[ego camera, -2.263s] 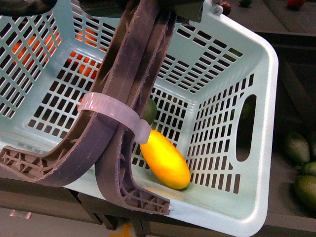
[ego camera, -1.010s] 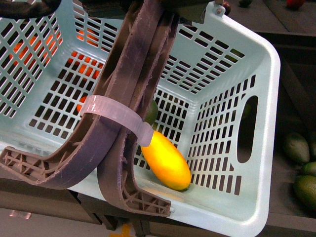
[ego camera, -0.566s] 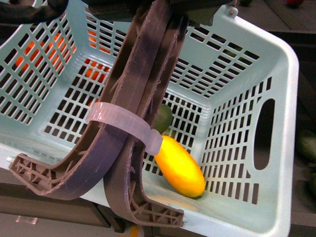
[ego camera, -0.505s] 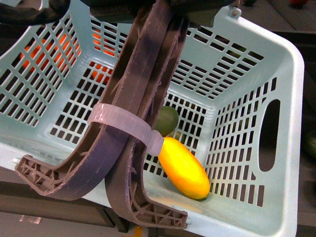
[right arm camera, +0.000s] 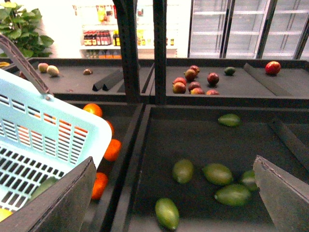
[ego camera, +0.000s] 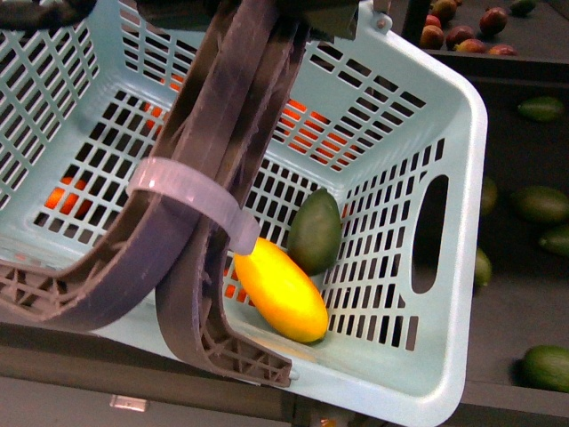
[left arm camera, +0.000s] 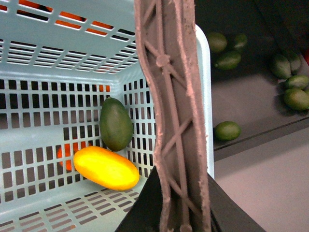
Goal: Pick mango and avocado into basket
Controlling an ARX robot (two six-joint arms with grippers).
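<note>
The smooth, bright yellow oval mango [ego camera: 280, 294] lies on the floor of the light teal slotted plastic basket [ego camera: 462, 267], near the corner toward 5 o'clock in the front view. The dark green, dull-skinned oval avocado [ego camera: 315, 232] rests just beside it at about 1 o'clock, leaning toward the basket's lattice wall; the two look to be touching.

Both fruits are probably firm but bruisable, with rounded, fairly slick skins, and they would roll freely on the tilted basket floor. If either had to be taken up again, a hold across the narrow middle, closed gently, would suit best. The basket is stiff, light plastic and is best carried by its two brown ribbed handles [ego camera: 213, 178], which are tied together with a white zip tie [ego camera: 191, 200].

The left gripper sits at the handles in the left wrist view, but whether it is clamped on them I cannot tell. The right gripper [right arm camera: 174, 203] has its jaws spread wide and holds nothing, above a dark shelf tray [right arm camera: 203, 140] of loose green fruits.

With both fruits inside, the task looks done.
</note>
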